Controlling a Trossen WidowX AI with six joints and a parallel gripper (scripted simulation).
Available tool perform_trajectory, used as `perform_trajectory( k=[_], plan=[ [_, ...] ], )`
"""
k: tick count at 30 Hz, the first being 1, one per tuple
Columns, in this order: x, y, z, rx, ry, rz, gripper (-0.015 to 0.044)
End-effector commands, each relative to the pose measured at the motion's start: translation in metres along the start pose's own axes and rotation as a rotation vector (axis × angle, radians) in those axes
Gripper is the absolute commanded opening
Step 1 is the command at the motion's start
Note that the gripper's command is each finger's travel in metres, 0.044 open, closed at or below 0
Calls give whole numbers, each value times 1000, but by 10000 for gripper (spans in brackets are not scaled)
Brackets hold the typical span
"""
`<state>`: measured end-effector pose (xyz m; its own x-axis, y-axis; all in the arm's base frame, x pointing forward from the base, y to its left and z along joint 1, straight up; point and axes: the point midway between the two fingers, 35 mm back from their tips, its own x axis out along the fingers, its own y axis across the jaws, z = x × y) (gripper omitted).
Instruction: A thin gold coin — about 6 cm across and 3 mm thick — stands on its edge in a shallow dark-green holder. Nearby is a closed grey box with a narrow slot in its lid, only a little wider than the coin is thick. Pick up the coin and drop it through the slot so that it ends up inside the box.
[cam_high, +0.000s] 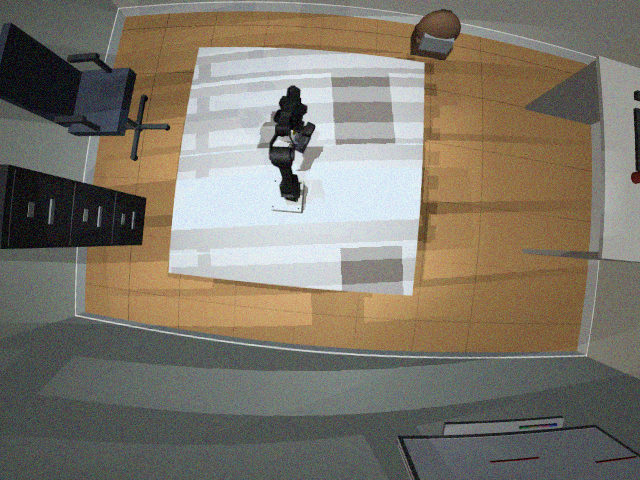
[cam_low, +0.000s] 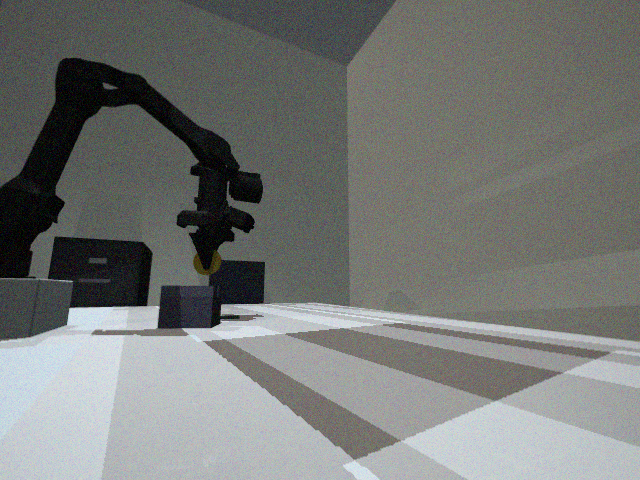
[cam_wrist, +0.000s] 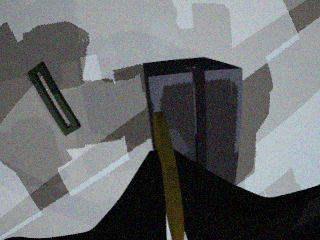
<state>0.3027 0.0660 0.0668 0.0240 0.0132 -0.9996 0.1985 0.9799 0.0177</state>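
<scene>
My gripper (cam_low: 207, 266) (cam_wrist: 161, 157) is shut on the gold coin (cam_low: 197, 262) (cam_wrist: 169, 175), which is upright between the fingertips. In the exterior view the coin shows higher than the top of the grey box (cam_high: 300, 141) (cam_low: 188, 307) (cam_wrist: 220, 125), with a gap below it. In the wrist view the coin's far end overlaps the left part of the lid, left of the dark slot (cam_wrist: 200, 110), and the coin runs at a slight angle to the slot. The dark-green holder (cam_wrist: 71, 129) lies empty, left of the box. The arm hides the fingertips in the top view.
The arm's pale base plate (cam_high: 287, 207) stands on the white table (cam_high: 361, 196). The box is the nearest obstacle beneath the gripper. Shadows in stripes and patches cross the table. An office chair (cam_high: 105, 103) and dark cabinets (cam_high: 67, 211) stand beyond the table.
</scene>
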Motion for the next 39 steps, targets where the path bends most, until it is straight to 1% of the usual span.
perform_trajectory(
  k=[1, 10, 23, 39],
  plan=[
    [0, -11, -5, -4, -3, -1, 0],
    [2, -30, -13, -4, -2, -2, 0],
    [2, -25, -9, 1, 2, -2, 0],
    [2, -32, -14, -9, 2, -3, 4]
  ],
)
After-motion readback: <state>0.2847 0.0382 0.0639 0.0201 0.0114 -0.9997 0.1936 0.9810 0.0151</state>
